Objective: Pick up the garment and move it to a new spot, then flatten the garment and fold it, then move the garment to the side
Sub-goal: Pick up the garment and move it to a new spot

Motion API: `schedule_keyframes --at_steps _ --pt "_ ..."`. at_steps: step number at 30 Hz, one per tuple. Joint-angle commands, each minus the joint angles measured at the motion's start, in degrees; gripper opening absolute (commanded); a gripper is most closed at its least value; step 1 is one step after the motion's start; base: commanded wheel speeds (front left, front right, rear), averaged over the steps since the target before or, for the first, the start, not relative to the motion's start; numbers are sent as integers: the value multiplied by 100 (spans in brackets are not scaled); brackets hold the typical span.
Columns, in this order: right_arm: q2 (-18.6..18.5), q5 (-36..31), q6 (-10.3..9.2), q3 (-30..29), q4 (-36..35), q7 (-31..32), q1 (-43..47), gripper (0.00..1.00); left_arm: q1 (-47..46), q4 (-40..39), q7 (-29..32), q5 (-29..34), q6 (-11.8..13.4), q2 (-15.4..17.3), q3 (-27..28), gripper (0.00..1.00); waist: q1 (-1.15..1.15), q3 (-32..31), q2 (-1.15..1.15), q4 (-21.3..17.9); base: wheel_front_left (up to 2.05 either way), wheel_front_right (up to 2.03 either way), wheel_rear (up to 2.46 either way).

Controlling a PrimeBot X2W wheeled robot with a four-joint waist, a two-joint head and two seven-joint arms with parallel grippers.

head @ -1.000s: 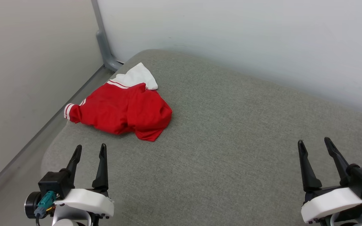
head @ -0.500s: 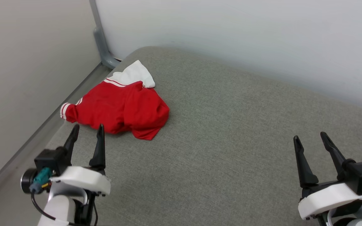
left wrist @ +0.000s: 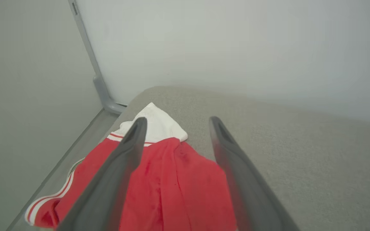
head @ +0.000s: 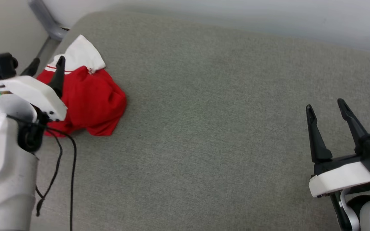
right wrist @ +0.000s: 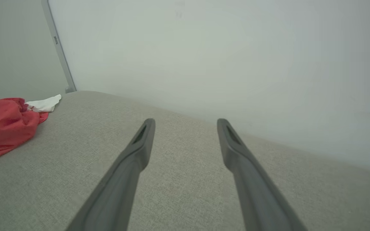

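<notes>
The garment (head: 92, 99) lies crumpled in a heap at the far left corner of the grey cushioned surface (head: 204, 128). It is red, with a white sleeve (head: 80, 53) sticking out toward the back. Its numerals are hidden. My left gripper (head: 47, 62) hovers open above the heap's left part. In the left wrist view the garment (left wrist: 175, 179) sits below and between the spread fingers of the left gripper (left wrist: 177, 120), apart from them. My right gripper (head: 325, 104) stands open over bare fabric at the right, far from the garment (right wrist: 5, 123).
A pale wall runs along the surface's far edge, and a grey post (head: 43, 19) stands in the corner behind the garment. The surface's left edge drops off beside the heap. A black cable (head: 72, 160) hangs from my left arm.
The head camera has tilted down and turned, shifting the whole scene. My left arm has reached forward from in front of the garment to above it. The garment lies as before.
</notes>
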Motion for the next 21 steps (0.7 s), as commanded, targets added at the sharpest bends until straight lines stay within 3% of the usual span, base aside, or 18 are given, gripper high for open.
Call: schedule_keyframes --at_steps 1,7,11,16,19,20,21 --pt "3 -45 -4 24 -47 -21 -159 100 -221 164 268 -156 4 137 -18 100 -1 506 0 -419 0 0 0" --pt "3 -103 -4 94 -111 -43 -489 100 -773 989 1550 -600 3 670 23 100 -1 1103 0 -728 0 0 0" --pt "-2 -108 -4 107 -118 -53 -659 100 -988 1478 2196 -765 70 861 106 100 -1 1428 0 -826 0 0 0" --pt "-29 -85 -4 138 -58 -73 -824 100 -1027 2101 3184 -951 260 898 97 100 -1 1633 0 -868 0 0 0" --pt "-37 -69 -4 145 -16 -84 -874 100 -852 2459 3864 -1097 391 755 69 100 -1 1664 0 -871 0 0 0" --pt "-41 -65 -4 145 -12 -87 -899 100 -832 2528 4038 -1170 409 689 92 95 -1 1667 0 -869 0 0 0" --pt "-47 -67 -4 138 -11 -89 -918 100 -818 2554 4127 -1204 424 637 102 51 -1 1666 0 -862 0 0 0"
